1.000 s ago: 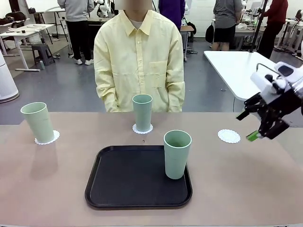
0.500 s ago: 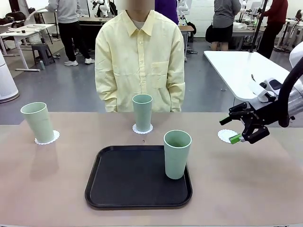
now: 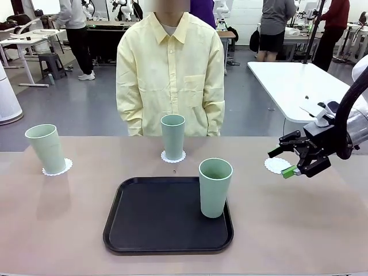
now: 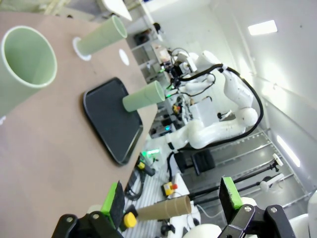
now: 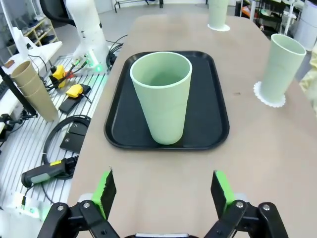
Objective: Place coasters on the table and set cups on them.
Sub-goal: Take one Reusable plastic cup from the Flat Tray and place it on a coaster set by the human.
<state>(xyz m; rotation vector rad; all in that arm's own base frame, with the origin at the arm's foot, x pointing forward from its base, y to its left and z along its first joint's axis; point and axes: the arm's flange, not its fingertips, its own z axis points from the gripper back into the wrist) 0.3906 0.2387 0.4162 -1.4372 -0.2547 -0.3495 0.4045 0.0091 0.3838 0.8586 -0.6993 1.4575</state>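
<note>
Looked over all three of my views and honestly there's no readable text anywhere, no labels, brands, numbers or signs on anything. Whatever's on the background gear is too small and blurry to read.

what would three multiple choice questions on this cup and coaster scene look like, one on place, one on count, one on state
1. Where does the cup nearest the robot stand?
A. on the black tray
B. on a coaster
C. on the white table

2. How many cups already stand on coasters?
A. none
B. two
C. three

3. How is the right tool?
A. shut on a cup
B. shut on a coaster
C. open, holding nothing

Answers:
1 A: the near cup stands on the tray.
2 B: the left cup and the middle cup each stand on a coaster, while the right coaster is bare.
3 C: the right tool hangs with jaws apart above the bare coaster.
</note>
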